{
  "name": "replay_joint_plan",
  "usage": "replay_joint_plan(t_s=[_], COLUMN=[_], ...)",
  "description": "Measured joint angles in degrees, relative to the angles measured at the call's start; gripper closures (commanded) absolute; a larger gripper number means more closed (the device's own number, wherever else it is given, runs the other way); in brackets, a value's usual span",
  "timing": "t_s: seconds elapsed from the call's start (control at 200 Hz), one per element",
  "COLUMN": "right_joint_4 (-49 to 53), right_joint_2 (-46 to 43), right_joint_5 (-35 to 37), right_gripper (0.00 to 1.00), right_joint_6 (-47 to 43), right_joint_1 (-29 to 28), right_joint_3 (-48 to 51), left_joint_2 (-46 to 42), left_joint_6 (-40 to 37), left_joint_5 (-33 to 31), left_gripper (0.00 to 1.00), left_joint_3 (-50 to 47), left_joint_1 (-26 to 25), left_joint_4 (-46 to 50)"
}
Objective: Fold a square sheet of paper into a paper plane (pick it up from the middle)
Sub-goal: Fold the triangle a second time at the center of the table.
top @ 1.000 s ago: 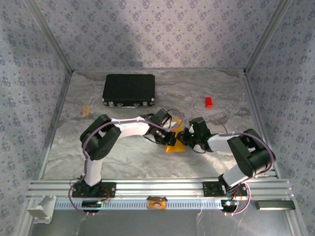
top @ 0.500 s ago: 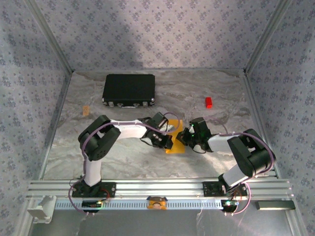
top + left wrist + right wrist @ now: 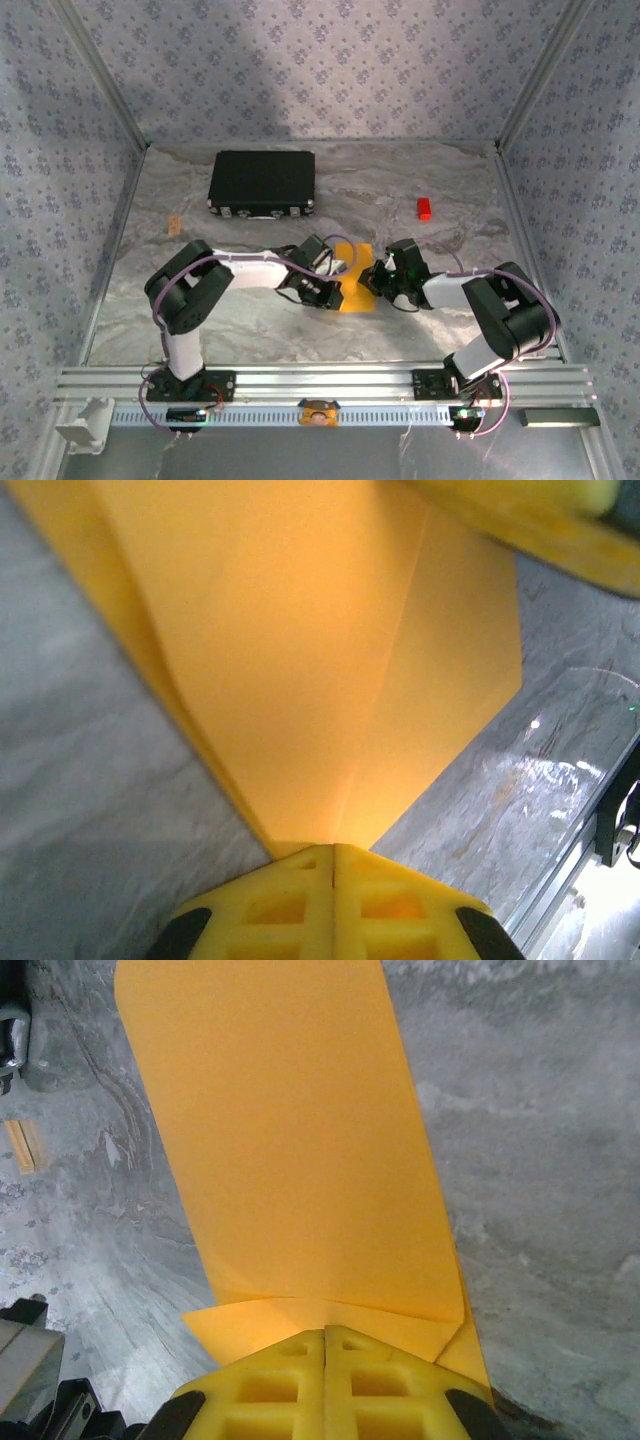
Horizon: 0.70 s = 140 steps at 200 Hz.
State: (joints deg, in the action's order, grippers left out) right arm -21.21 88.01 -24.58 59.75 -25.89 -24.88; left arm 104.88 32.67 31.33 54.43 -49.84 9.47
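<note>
Grey marbled desk (image 3: 250,320) carries a partly folded orange paper (image 3: 356,298). Left tool (image 3: 333,848) and right tool (image 3: 326,1332) each pinch one edge, fingers pressed together.

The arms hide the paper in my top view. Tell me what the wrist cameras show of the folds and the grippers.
Observer: In the left wrist view, the left gripper is shut, its tips at the paper's edge, where two creases converge.
Operator: Now the right one.
Observer: In the right wrist view, the right gripper is nearly shut, its tips at a narrow folded flap along the paper's near edge.
Operator: Say whether either pinches the paper.
Observer: The right one most likely does; I cannot tell for the left, whose pads meet with no gap and hide the contact.
</note>
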Motion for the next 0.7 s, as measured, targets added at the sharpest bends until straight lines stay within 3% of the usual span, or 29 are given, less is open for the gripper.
replay_joint_plan(t_s=[0.385,0.7], right_joint_4=[0.0,0.2], right_joint_2=[0.0,-0.1], right_joint_5=[-0.1,0.0], right_gripper=[0.99,0.99], right_joint_6=[0.0,0.0], right_joint_1=[0.1,0.1], right_joint_3=[0.0,0.0], left_joint_2=[-9.8,-5.6], left_joint_6=[0.7,1.6], left_joint_5=[-2.6,-1.1], left_gripper=[1.0,1.0], left_joint_3=[-4.6,1.4], left_joint_1=[0.2,3.5], left_joint_4=[1.3,-1.4])
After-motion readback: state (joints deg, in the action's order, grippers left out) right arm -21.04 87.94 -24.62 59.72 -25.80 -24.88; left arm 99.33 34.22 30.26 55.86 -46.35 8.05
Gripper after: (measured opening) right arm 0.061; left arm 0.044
